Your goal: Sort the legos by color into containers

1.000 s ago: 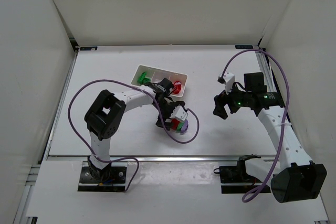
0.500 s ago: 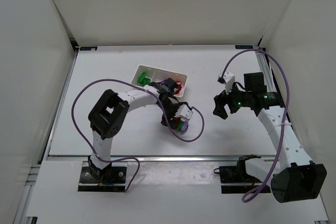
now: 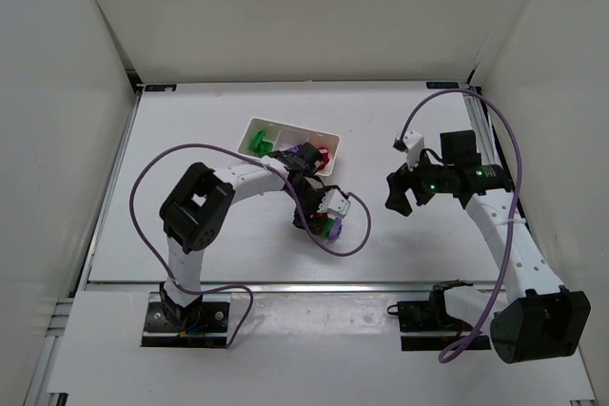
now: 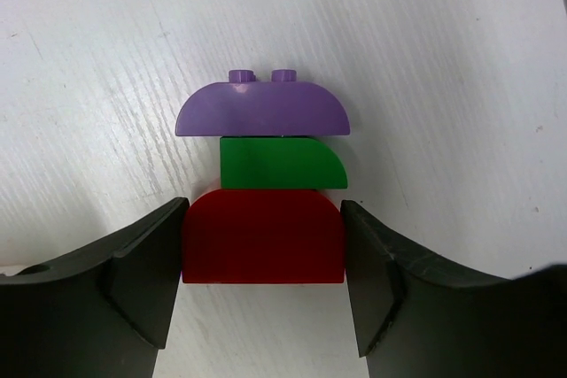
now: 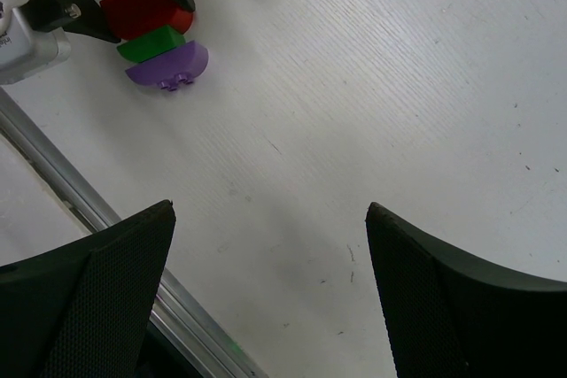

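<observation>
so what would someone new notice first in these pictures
Three small plastic bricks lie in a tight row on the white table: a purple rounded brick, a green curved brick and a red rounded brick. The left gripper clamps the red one from both sides. The right gripper hangs open above the table, off to the right.

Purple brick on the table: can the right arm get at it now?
Probably yes. The purple brick ends the row, away from the left fingers, which clamp only the red brick; bare table lies between it and the open right fingers.
</observation>
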Motion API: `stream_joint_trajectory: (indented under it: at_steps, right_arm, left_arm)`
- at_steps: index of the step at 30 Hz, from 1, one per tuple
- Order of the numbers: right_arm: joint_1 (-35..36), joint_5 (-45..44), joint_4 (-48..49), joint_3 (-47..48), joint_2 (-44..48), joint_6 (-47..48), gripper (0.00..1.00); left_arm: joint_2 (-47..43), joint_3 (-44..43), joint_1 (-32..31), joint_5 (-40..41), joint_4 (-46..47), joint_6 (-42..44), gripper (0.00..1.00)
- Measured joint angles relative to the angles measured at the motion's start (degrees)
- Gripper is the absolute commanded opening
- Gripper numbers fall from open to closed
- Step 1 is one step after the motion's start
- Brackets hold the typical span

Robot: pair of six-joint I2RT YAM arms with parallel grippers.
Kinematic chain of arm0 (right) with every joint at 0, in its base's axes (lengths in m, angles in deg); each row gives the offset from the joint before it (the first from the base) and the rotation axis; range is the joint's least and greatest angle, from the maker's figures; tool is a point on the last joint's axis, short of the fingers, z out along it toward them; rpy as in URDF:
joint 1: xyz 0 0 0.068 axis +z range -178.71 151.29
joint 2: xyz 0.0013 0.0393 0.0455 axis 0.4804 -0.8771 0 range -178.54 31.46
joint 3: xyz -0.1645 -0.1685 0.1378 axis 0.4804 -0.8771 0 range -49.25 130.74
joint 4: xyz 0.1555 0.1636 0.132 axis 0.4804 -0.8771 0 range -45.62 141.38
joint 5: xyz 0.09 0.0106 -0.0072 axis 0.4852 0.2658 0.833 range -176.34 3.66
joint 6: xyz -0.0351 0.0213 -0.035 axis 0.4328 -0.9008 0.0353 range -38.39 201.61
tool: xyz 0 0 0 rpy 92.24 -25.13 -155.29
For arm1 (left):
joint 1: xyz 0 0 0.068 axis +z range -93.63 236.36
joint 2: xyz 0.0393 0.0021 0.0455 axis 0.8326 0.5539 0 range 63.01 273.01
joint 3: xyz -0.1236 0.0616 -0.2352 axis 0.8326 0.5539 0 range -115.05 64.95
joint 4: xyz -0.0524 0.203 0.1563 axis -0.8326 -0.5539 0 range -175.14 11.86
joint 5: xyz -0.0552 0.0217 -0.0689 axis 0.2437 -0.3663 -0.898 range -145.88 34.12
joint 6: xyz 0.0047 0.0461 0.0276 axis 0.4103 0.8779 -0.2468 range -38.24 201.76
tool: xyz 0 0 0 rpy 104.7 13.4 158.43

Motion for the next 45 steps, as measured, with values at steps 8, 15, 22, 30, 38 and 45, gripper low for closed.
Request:
stream_joint_trajectory:
  at_steps: [8, 15, 22, 30, 38, 45]
  right_arm:
    - [0.0, 3.5, 1.4, 0.0, -2.0, -3.8, 0.9]
    - [0.4, 11.8, 7.9, 0.4, -7.8, -17.5, 0.88]
    - [2.4, 17.1, 16.1, 6.5, -17.0, -33.7, 0.88]
    - [3.2, 22.6, 26.0, 13.4, -23.9, -46.9, 0.87]
    - [6.0, 27.2, 30.1, 15.2, -25.7, -50.5, 0.86]
    - [7.2, 30.0, 30.1, 15.1, -25.7, -49.8, 0.81]
  left_arm:
    - [-2.9, 3.7, 0.0, 3.4, 6.3, -7.4, 0.21]
    - [-12.1, 4.6, 0.0, 10.8, 11.2, -20.3, 0.17]
    - [-24.6, 4.3, 0.0, 17.4, 15.5, -28.2, 0.18]
    - [-29.4, 5.9, 0.0, 20.3, 17.0, -30.7, 0.18]
    - [-29.5, 6.9, 0.0, 21.2, 17.3, -31.5, 0.18]
    - [-29.5, 6.9, 0.2, 21.1, 18.6, -31.3, 0.18]
